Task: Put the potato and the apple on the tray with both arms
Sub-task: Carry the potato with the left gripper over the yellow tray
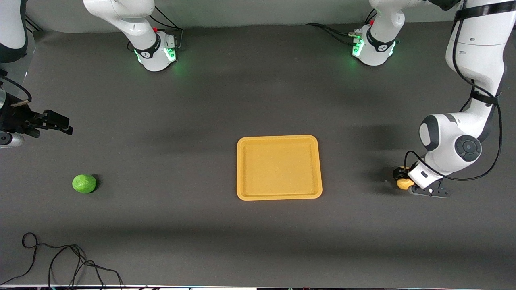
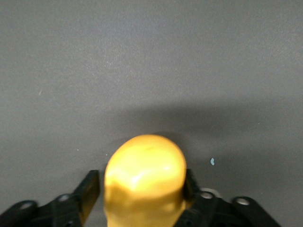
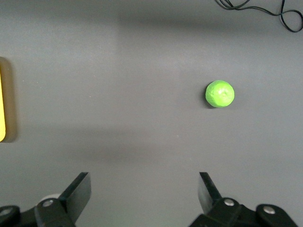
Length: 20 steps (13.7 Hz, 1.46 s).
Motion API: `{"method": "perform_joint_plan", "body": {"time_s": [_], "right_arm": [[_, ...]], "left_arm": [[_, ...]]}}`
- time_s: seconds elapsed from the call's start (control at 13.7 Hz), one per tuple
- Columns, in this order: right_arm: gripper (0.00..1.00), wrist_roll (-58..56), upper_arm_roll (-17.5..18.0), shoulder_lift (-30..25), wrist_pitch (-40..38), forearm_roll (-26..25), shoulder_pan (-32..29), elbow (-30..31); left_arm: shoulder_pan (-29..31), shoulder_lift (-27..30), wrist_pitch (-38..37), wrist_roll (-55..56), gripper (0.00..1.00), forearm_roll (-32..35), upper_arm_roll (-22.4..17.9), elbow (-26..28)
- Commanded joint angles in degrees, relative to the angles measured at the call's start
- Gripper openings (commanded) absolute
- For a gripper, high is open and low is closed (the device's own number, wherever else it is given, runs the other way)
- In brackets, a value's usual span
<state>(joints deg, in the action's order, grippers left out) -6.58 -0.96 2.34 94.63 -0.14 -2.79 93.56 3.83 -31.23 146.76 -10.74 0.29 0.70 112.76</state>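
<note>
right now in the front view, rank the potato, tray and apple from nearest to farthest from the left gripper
1. The potato, between the fingers of the left gripper, at the left arm's end of the table.
2. The tray, mid-table, with nothing on it.
3. The apple, at the right arm's end, on the table below the open right gripper, which waits above.

The potato (image 1: 404, 183), a lumpy yellow-orange oval, sits low at the table near the left arm's end, between the fingers of the left gripper (image 1: 403, 179). The apple (image 1: 84, 183), small, round and bright green, lies alone near the right arm's end. The tray (image 1: 279, 167), flat, yellow-orange, rounded corners and low rim, lies mid-table between them with nothing on it
</note>
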Motion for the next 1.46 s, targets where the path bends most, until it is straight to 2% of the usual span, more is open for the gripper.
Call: {"method": "perform_joint_plan", "body": {"time_s": [0.0,0.15,0.22,0.37,0.51,0.73,1.02,1.17,1.39], "right_arm": [[1.0,1.1,-0.3,0.1,-0.7,-0.4,0.5,-1.1],[1.0,1.1,-0.3,0.0,-0.7,-0.4,0.5,-1.1],[1.0,1.0,-0.3,-0.1,-0.7,-0.5,0.5,-1.1],[1.0,0.3,-0.3,-0.1,-0.4,-0.7,0.4,-1.0],[1.0,-1.8,-1.4,0.4,0.3,-1.0,-1.0,-1.0],[1.0,-11.4,-7.8,2.0,3.4,-1.0,-1.7,-0.9],[1.0,-22.4,-16.3,3.7,7.8,-0.7,-1.7,-0.8],[1.0,-24.4,-18.5,3.7,7.9,-0.2,-1.7,-0.6],[1.0,-24.3,-18.5,4.5,9.6,0.7,-1.4,1.0]], "left_arm": [[0.0,1.3,-1.6,-0.3,0.17,-0.7,0.4,-1.1],[-1.1,3.6,-7.9,1.0,0.17,-4.4,0.8,-2.6],[-1.8,4.9,-10.9,2.9,0.13,-6.2,1.7,-3.5],[-4.7,7.1,-16.9,12.9,0.11,-6.6,3.2,-5.8],[-10.1,7.1,-19.9,22.8,0.11,-6.6,3.4,-8.9],[-17.8,5.9,-19.5,35.2,0.11,-6.1,3.4,-11.9],[-25.6,0.7,-18.8,46.0,0.11,-4.9,3.3,-16.0],[-27.4,-2.5,-18.8,48.8,0.11,-2.4,3.3,-17.7],[-29.5,-5.1,-18.7,51.7,0.12,0.4,3.3,-17.8]]}}
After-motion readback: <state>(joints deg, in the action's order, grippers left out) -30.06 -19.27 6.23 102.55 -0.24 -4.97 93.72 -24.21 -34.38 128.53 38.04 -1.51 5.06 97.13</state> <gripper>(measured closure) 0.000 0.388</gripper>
